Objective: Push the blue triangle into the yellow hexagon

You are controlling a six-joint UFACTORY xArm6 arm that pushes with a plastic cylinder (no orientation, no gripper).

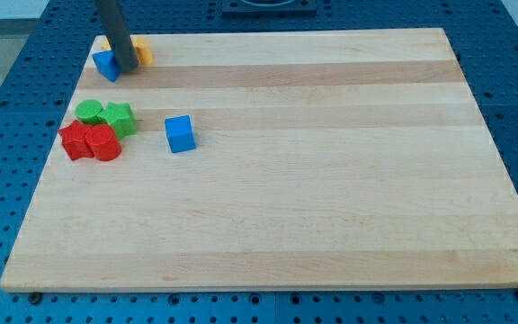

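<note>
The blue triangle (105, 65) lies at the board's top left corner, against the yellow hexagon (141, 51), which is partly hidden behind the rod. My tip (126, 68) rests on the board just right of the blue triangle and in front of the yellow hexagon, touching or nearly touching both. The rod rises up out of the view's top.
A blue cube (180, 133) sits left of centre. Two green blocks (89, 112) (118, 117) and two red blocks (75, 141) (104, 143) cluster at the left edge. The wooden board (313, 180) lies on a blue perforated table.
</note>
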